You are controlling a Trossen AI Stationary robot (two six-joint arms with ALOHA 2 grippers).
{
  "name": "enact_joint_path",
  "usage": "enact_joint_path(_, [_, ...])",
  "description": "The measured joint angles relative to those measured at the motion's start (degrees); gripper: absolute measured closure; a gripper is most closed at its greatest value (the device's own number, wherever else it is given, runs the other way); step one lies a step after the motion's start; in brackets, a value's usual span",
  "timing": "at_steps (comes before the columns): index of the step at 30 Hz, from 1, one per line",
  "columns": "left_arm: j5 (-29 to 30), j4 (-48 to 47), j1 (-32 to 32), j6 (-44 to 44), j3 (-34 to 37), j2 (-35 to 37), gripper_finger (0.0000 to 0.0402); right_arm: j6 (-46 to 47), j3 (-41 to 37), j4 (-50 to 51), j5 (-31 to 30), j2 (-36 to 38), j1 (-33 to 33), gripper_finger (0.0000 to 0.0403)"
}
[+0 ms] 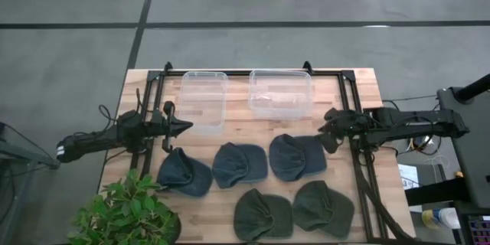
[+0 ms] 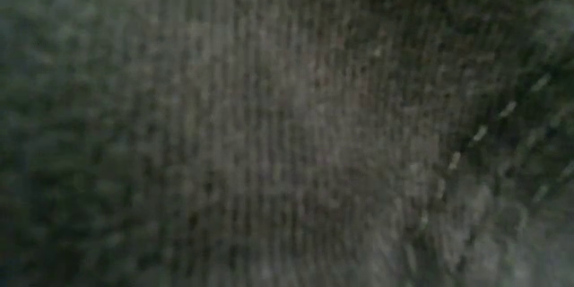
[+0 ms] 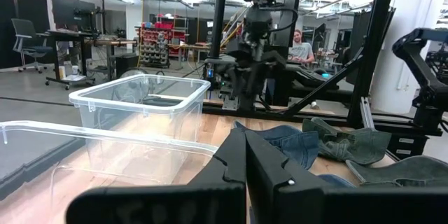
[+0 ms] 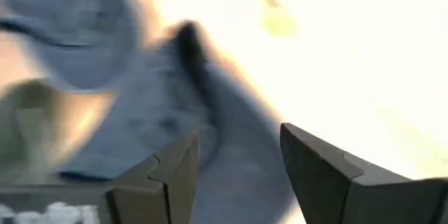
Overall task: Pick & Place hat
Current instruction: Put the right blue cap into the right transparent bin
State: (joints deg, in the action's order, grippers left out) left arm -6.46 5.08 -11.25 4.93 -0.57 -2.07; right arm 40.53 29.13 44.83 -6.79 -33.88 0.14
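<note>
Dark woven fabric (image 2: 287, 126) fills the whole low view, pressed close against the lens; which hat it belongs to cannot be told. On the wooden table (image 1: 360, 84) five hats lie flat: a blue hat (image 1: 184, 172) at the left, a second blue hat (image 1: 239, 164) beside it, a third blue hat (image 1: 295, 156) to the right, and nearer the front edge two green hats (image 1: 262, 214) (image 1: 323, 207). Two clear bins (image 1: 204, 98) (image 1: 280, 92) stand side by side at the far edge. The left gripper (image 1: 186, 126) hovers just beside the left bin and above the leftmost hat, its fingers (image 3: 231, 164) pressed together. The right gripper (image 1: 323, 132) hangs by the third blue hat's right edge, its fingers (image 4: 175, 171) spread apart over blue cloth, holding nothing. A potted plant (image 1: 126, 210) sits at the front left corner.
</note>
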Motion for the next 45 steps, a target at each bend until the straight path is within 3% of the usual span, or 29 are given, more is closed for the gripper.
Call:
enact_joint_path(2, [0.0, 0.0, 0.0, 0.0, 0.0, 0.0, 0.0402, 0.1, 1.7, 3.2, -3.2, -1.6, 0.0, 0.0211])
enact_joint_path(11, [0.0, 0.0, 0.0, 0.0, 0.0, 0.0, 0.0402, -1.3, -0.9, 1.1, -5.2, -10.0, 0.0, 0.0211])
enact_joint_path(15, [0.0, 0.0, 0.0, 0.0, 0.0, 0.0, 0.0402, 4.4, -1.9, -0.5, -5.4, -14.2, 0.0, 0.0211])
enact_joint_path(21, [0.0, 0.0, 0.0, 0.0, 0.0, 0.0, 0.0402, 4.9, -2.0, -1.4, -11.4, -19.7, -0.1, 0.0211])
enact_joint_path(30, [0.0, -0.1, 0.0, 0.0, 0.0, 0.0, 0.0402, 1.2, -1.8, -6.9, -7.4, -23.7, 0.0, 0.0211])
enact_joint_path(45, [0.0, -0.1, 0.0, 0.0, 0.0, 0.0, 0.0402, -4.3, 1.4, -6.9, -3.6, -20.4, 0.0, 0.0212])
